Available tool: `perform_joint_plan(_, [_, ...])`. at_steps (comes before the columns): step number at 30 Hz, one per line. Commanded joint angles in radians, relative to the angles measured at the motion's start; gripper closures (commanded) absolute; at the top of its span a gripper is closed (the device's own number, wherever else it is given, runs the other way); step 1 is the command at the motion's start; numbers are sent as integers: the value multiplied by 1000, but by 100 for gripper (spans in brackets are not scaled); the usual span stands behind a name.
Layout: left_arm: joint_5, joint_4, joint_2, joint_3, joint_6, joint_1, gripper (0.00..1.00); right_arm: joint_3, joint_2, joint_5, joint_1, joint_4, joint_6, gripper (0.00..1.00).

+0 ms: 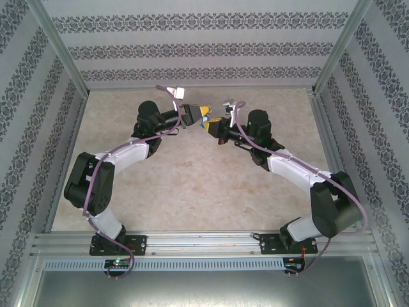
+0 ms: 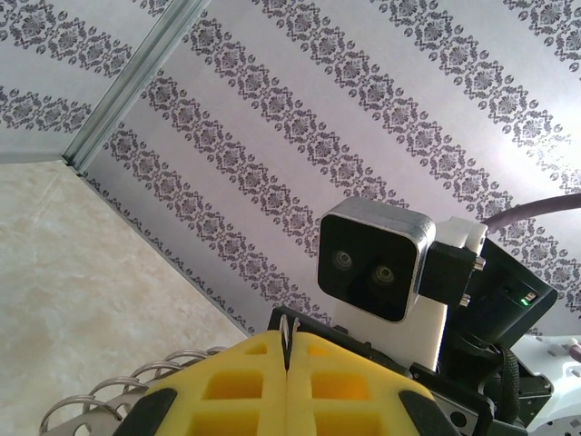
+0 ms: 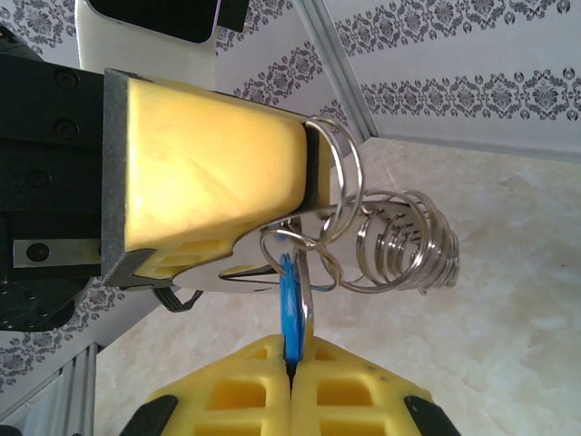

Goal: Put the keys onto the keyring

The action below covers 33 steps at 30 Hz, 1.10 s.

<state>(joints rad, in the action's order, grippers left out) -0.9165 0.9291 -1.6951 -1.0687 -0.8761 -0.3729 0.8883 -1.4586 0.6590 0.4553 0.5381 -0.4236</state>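
In the right wrist view my right gripper (image 3: 292,350) is shut on the keys (image 3: 289,304). They are a bright-blue tag standing on edge with a thin silver piece beside it. The tag's top reaches a wire ring under the keyring (image 3: 236,271), a flat silver-grey metal piece with a coil of linked rings (image 3: 404,241) hanging off it. My left gripper (image 3: 209,173) holds that piece from the upper left. In the left wrist view my left gripper (image 2: 287,350) is shut on a thin metal edge, with the rings (image 2: 118,400) at lower left. From above, both grippers (image 1: 199,114) (image 1: 212,125) meet tip to tip.
The beige marble-look table top (image 1: 192,185) lies below the raised grippers. Patterned walls (image 1: 192,51) and aluminium posts (image 1: 61,64) enclose the back and sides. The right wrist camera (image 2: 372,263) sits close in front of the left fingers.
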Motion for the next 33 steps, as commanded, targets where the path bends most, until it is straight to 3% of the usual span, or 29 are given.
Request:
perform_joint_plan(1, [-8,94,38,2,12,-16,100,28,-10,63,7,9,-20,100])
perform_joint_plan(4, [-5,93,37,4,15,-15,100,18,-1,63,-5,18,-34,100])
perform_joint_plan(7, [-2,96,34,5,16,-15,100,-9,27,59,-25,26,-54,75])
perform_joint_plan(10, [1,98,29,4,16,-15,100,-59,78,57,-60,49,-84,65])
perform_joint_plan(15, [6,110,22,7,10,-15,100,-103,178,49,-109,50,-117,60])
perform_joint_plan(20, [32,131,21,18,-3,-15,100,-90,217,-40,-127,54,-154,57])
perform_joint_plan(33, [281,220,52,116,-105,-26,100,30,-54,-10,-145,456,-493,56])
